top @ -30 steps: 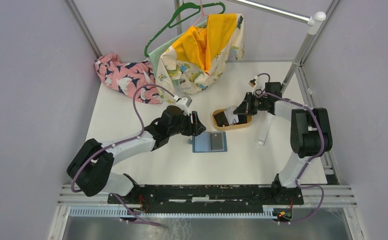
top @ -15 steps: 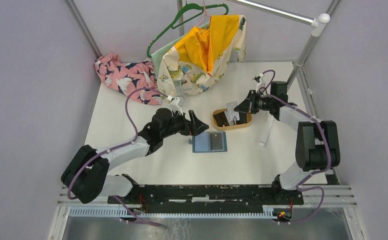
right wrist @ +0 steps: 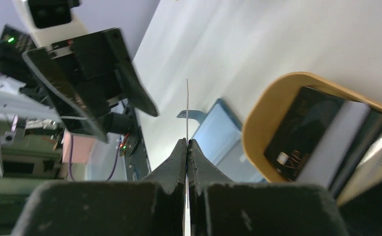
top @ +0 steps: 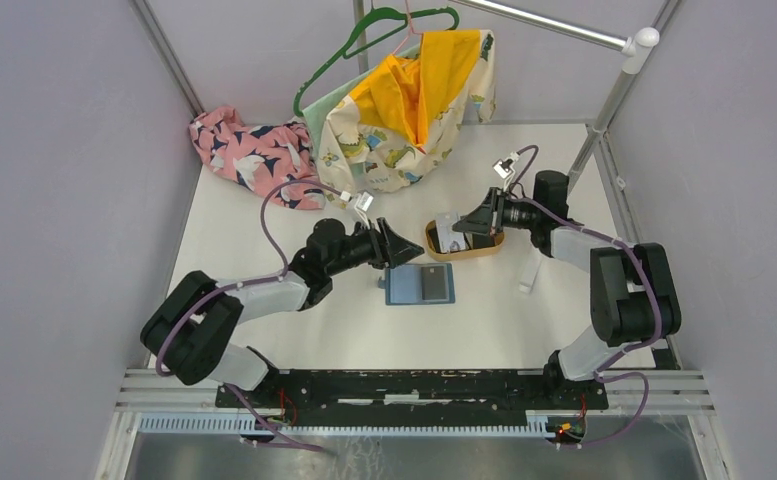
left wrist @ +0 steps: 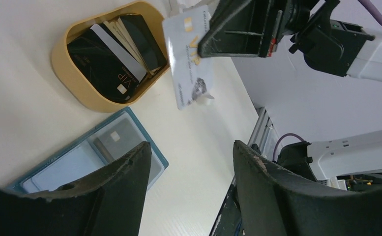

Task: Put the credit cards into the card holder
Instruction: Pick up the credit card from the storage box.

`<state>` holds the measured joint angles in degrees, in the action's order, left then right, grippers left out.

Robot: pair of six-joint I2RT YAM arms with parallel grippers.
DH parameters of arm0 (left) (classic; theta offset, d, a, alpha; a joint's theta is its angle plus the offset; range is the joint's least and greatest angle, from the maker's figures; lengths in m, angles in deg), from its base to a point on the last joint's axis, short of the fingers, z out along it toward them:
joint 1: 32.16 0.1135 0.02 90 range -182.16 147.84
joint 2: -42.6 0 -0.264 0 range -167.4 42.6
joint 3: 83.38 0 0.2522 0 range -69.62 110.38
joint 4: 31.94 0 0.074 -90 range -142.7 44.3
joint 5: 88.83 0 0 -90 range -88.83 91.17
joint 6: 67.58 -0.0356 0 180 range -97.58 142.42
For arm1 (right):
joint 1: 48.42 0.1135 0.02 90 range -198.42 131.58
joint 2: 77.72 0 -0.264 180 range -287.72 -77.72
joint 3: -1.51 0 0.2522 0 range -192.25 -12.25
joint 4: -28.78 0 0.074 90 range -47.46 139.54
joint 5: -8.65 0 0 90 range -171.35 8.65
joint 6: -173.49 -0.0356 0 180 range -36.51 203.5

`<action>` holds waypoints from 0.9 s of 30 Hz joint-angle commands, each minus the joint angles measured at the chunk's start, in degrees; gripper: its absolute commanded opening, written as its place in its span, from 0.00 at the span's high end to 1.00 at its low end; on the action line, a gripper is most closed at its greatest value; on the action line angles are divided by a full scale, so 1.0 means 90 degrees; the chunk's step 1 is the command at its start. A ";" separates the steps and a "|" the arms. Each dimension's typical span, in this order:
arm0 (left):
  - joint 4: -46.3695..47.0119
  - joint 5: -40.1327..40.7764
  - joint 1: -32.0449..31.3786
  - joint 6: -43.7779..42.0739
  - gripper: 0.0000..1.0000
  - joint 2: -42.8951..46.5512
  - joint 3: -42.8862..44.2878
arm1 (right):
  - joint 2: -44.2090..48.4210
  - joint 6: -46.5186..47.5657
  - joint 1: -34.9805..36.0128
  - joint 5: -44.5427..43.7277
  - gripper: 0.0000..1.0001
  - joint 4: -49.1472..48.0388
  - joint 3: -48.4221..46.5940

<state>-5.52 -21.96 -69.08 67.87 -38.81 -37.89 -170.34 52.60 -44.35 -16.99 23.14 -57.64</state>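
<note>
Pale card is pinched by one edge between the pressed-together tips of the right pincer, hanging in the air just above the tan tray, which holds dark cards; left pincer is spread wide, gripping nothing, hovering at the back edge of the teal card holder; the holder lies open and flat on the white table with a grey card on it; a second ago the right pincer sat low in the tray, and it has since lifted.
</note>
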 commanded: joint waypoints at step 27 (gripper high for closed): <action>0.1116 -0.1249 0.0259 -0.0229 0.98 0.0124 -0.0309 | 0.0417 0.3630 0.1226 0.1248 0.57 0.2199 -0.1061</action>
<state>8.28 -29.39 -67.71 72.42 -42.59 -40.08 -170.23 55.73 -33.59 -5.63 17.59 -58.38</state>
